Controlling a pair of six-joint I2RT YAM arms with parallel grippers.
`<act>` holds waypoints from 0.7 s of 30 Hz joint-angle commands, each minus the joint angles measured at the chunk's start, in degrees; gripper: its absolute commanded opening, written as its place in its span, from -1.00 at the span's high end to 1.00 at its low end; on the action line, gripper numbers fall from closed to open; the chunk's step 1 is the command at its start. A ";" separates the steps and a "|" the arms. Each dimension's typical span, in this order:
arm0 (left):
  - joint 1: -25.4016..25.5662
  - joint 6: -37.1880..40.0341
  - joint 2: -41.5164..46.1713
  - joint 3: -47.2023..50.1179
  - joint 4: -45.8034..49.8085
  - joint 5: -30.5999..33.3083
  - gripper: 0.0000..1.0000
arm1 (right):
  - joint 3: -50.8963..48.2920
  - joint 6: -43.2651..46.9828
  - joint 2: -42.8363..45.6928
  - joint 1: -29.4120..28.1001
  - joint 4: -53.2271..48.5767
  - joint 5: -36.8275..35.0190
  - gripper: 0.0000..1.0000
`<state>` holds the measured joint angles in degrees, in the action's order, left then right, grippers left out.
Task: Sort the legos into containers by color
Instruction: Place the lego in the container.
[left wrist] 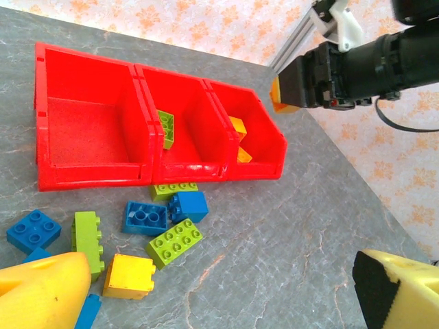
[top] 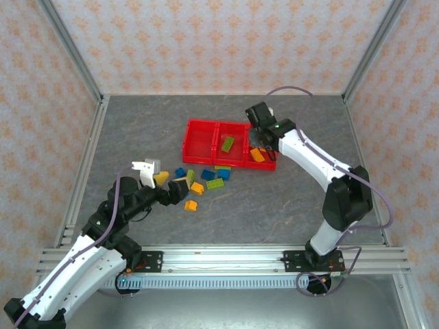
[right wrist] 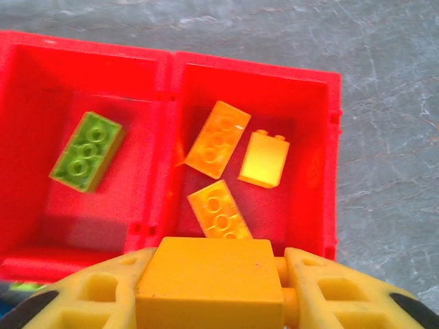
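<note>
Right jaws: gripping an orange-yellow plastic brick (right wrist: 209, 277) above the right-end bin of the red three-bin plastic tray (right wrist: 168, 65).
Left jaws: gaping wide, holding nothing, hovering near loose blue, green and yellow bricks (left wrist: 144, 218) lying on the grey bench (left wrist: 274, 233).

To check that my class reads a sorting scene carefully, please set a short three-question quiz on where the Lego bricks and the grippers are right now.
1. True or false: the leftmost compartment of the red tray, as the top view shows it, holds a blue brick.
2. What colour is the brick clamped in the right gripper? A) lime green B) orange C) blue
3. How many bricks lie in the compartment directly below the right gripper?

Key:
1. False. It is empty.
2. B.
3. Three orange-yellow bricks.
</note>
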<state>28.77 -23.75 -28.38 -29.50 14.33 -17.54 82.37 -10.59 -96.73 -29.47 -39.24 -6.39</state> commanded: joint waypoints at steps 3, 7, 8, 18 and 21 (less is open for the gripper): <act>0.11 0.01 -0.80 -0.21 0.04 0.23 -0.98 | 2.45 3.40 -6.67 0.47 0.54 -3.42 0.51; 0.14 0.13 -1.06 -0.21 -0.04 -0.17 -0.98 | 3.80 3.75 -9.17 0.67 -0.23 -6.69 0.48; 0.13 0.11 -1.06 -0.30 0.00 0.00 -0.98 | 3.95 3.60 -9.75 0.71 -0.70 -7.60 0.48; 0.12 0.28 -0.86 -0.29 0.08 0.14 -0.98 | 1.98 1.86 -10.84 0.60 -1.53 -9.39 0.19; 0.10 0.28 -1.19 -0.34 0.25 0.28 -0.99 | 1.92 0.75 -10.71 0.34 -2.21 -9.61 -0.06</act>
<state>28.77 -23.90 -29.50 -29.50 14.33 -17.54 84.01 -8.27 -106.87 -28.71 -39.44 -13.37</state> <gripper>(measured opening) 0.992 0.517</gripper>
